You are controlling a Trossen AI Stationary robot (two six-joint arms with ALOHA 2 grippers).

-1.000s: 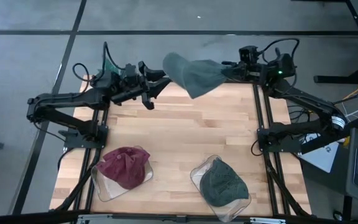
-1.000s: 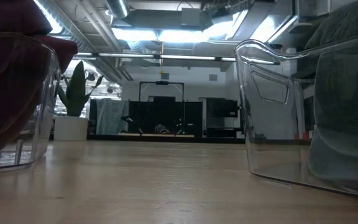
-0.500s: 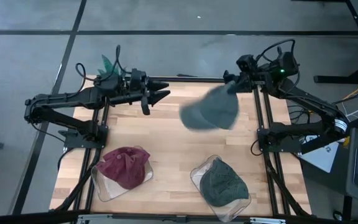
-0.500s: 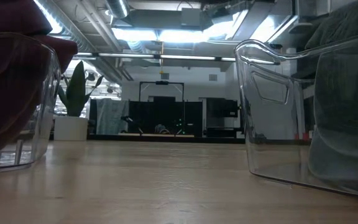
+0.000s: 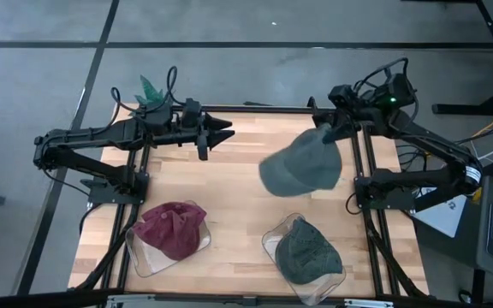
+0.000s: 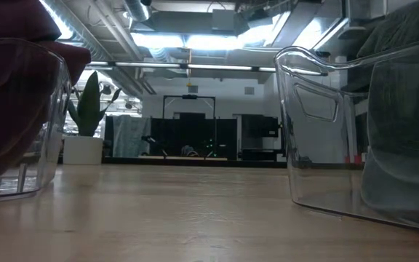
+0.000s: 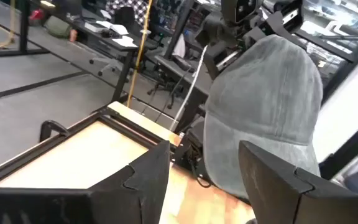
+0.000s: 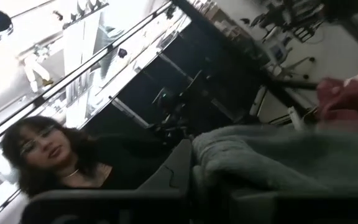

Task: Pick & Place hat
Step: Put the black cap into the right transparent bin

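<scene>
Hanging from the right end effector (image 5: 328, 130), the grey hat (image 5: 302, 164) is pinched at one edge only and is carried in the air above the bench (image 5: 238, 184), near the bench's right side and short of the clear bin (image 5: 274, 248) that already holds a dark green hat (image 5: 308, 250). A slip is judged the main risk: with so small a bite on limp cloth, the hat could be shed before a bin is reached, or could be dropped across a rim and left half outside. A swing of the loose crown could also be caught on the bin wall. The wrong bin could be chosen, since a second bin (image 5: 140, 253) with a red hat (image 5: 171, 229) stands to the left. The left end effector (image 5: 221, 133) is held part open and empty near the far edge of the bench, just left of centre, well clear of the hat. Compared with the earlier frames, the hat has been swung from the far edge toward the near right, and the left arm has been lowered a little.
</scene>
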